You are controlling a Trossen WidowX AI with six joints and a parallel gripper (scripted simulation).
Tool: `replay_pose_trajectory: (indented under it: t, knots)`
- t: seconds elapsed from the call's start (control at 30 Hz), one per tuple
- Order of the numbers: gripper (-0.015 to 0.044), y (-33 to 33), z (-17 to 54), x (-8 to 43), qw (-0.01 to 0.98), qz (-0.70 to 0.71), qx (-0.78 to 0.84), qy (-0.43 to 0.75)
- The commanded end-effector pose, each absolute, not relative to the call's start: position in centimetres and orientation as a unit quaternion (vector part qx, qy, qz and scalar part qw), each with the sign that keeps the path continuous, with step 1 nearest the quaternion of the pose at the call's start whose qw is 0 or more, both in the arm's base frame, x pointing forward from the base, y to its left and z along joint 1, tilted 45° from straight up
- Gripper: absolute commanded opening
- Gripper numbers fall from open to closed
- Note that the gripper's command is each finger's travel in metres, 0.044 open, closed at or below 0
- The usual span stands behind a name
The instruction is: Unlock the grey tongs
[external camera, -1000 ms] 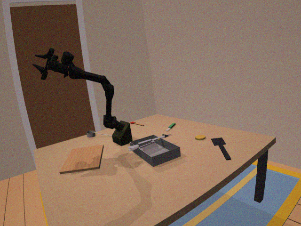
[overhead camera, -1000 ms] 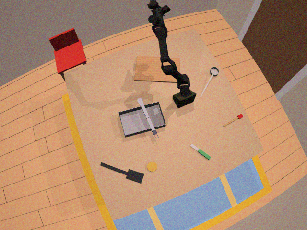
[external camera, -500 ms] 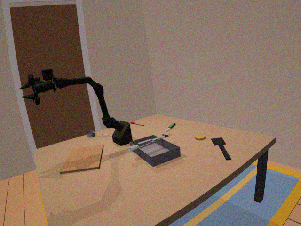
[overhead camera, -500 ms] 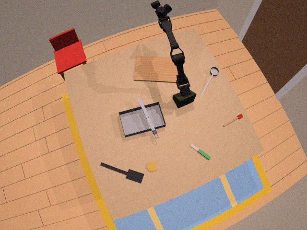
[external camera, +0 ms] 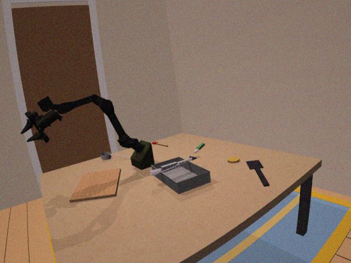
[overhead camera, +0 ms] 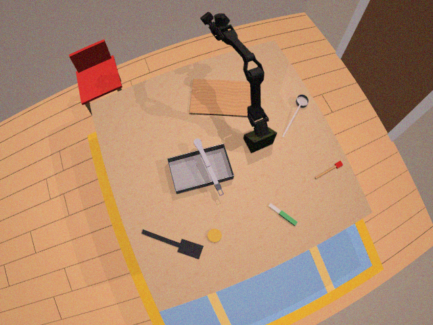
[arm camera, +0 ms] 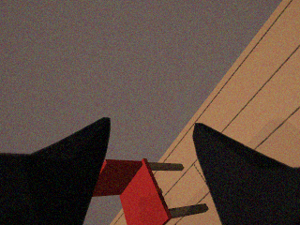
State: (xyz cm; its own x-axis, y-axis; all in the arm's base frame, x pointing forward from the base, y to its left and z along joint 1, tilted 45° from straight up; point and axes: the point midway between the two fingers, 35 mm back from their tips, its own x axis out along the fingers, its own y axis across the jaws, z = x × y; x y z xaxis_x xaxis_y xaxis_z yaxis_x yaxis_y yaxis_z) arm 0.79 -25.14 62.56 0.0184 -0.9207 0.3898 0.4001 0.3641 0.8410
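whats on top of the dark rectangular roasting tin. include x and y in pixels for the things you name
Grey metal-looking tongs (overhead camera: 208,166) lie across the dark rectangular roasting tin (overhead camera: 185,176) (external camera: 195,181), overhanging two opposite rims. Bare grey floor shows beside them; the strip directly beneath them is covered.
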Motion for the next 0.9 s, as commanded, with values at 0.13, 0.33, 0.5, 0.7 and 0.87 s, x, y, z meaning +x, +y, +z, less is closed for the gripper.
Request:
replay_pose_trajectory:
  t: [0.13,0.33,0.5,0.7,0.87]
  knots:
    - [0.0260,-30.7,57.8,5.3,0.688,-0.529,0.313,-0.386]
    - [0.0260,-33.3,54.2,9.4,0.714,-0.542,0.330,-0.297]
    - [0.0260,-35.5,48.9,15.5,0.749,-0.547,0.336,-0.164]
    - [0.0260,-35.3,43.3,22.6,0.784,-0.526,0.329,-0.027]
    - [0.0260,-33.6,37.6,28.9,0.815,-0.487,0.294,0.114]
